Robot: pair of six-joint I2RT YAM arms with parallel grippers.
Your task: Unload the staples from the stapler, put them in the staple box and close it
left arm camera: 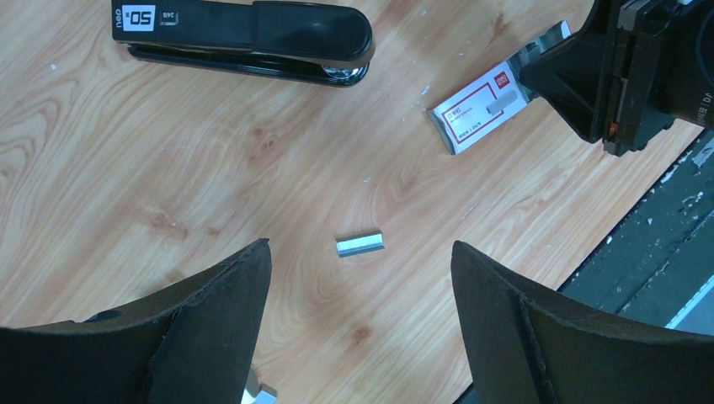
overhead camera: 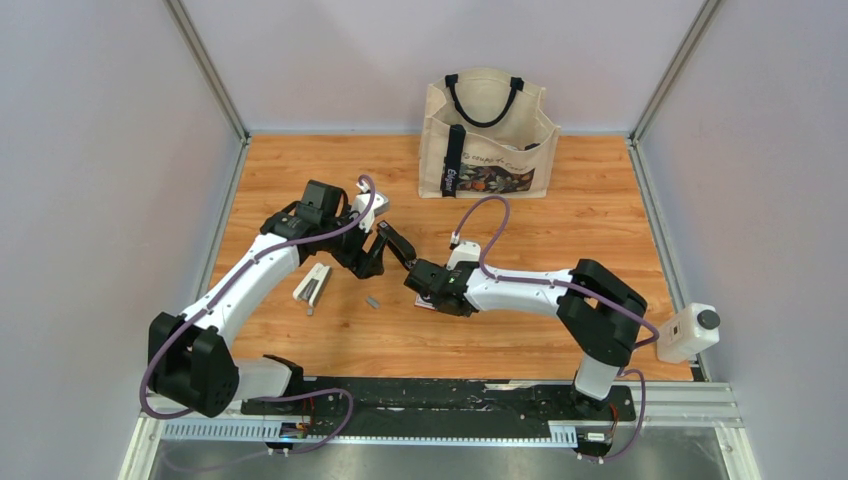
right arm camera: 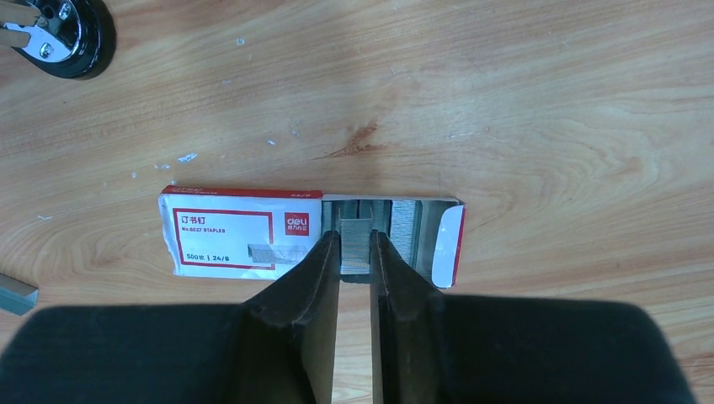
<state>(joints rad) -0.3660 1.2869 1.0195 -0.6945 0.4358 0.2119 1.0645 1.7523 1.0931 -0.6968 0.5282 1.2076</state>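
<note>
A short strip of staples (right arm camera: 355, 252) is pinched between the nearly closed fingers of the right gripper (right arm camera: 355, 240), directly over the open end of the staple box (right arm camera: 244, 231), where further silvery rows can be seen packed. A second strip (left arm camera: 360, 244) lies flat on the wooden table (left arm camera: 126, 168), touching nothing, centred beneath the widely spread jaws of the left gripper (left arm camera: 360, 249), by which nothing is held. The stapler (left arm camera: 244, 38) lies beyond it and appears closed. Such strips are judged to be very light, smooth and stiff along their length. They are also brittle, since the glued joints would likely part if bent or squeezed unevenly. Hold is best taken across the two long sides near mid-length, with modest pressure. For the strip on the wood, so low a profile would require the fingertips to be brought right down to the surface, or it may be skated aside.
</note>
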